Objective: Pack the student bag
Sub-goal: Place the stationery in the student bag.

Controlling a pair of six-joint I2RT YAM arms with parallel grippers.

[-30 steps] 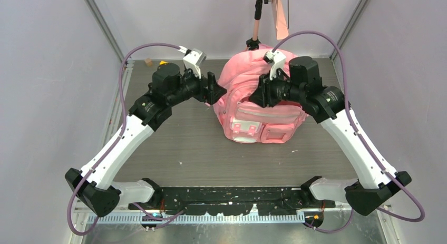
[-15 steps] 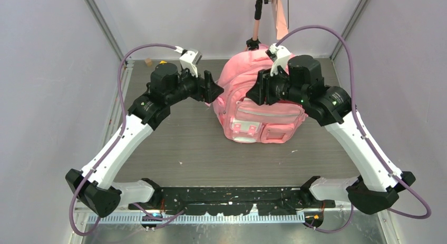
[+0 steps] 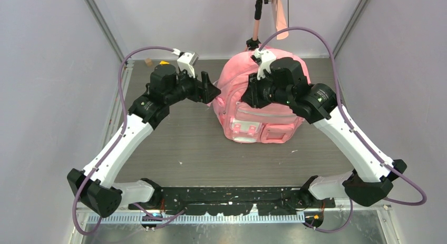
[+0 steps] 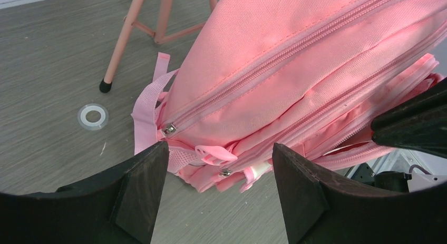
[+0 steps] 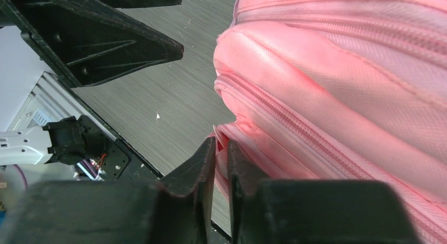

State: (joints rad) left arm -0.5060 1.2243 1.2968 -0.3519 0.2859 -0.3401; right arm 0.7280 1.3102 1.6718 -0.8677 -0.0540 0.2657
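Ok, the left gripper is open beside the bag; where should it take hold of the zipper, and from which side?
Probably the metal zipper pull at the end of the long zip on the student bag. It sits exposed at the bag's left corner, so the open left gripper could come in from the left.

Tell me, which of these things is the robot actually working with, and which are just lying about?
In the job:
- large bright pink fabric backpack
- right hand, pinching a bit of pink fabric
- left hand, open beside it

Lying about:
- clear tape ring
- pink tripod stand
- small tan block
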